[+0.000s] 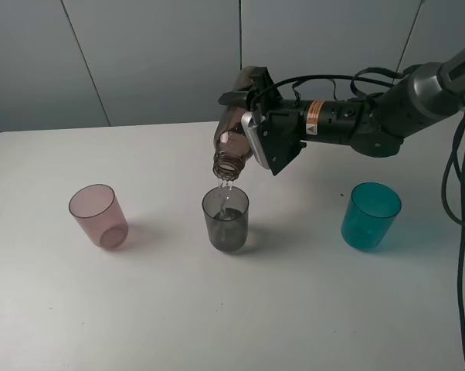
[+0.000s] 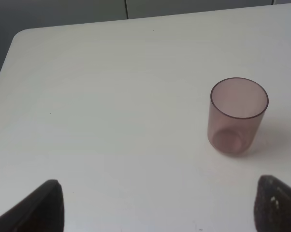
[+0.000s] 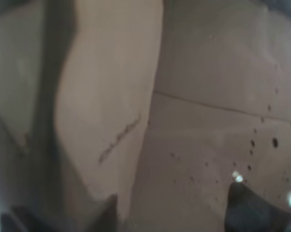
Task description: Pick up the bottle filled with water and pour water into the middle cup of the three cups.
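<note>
The left gripper point(image 2: 160, 210) stands wide apart, with the pink cup point(image 2: 238, 116) ahead of it. The smoky grey middle cup point(image 1: 225, 220) is just below the right gripper point(image 1: 254, 116), which is clamped on the tilted bottle point(image 1: 231, 147). The neck points down and water point(image 1: 227, 188) falls in.

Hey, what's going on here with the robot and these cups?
The right gripper holds the bottle tipped neck-down over the middle cup, and water is running into it. The pink cup and teal cup stand on either side. The left gripper hangs open above the table near the pink cup.
</note>
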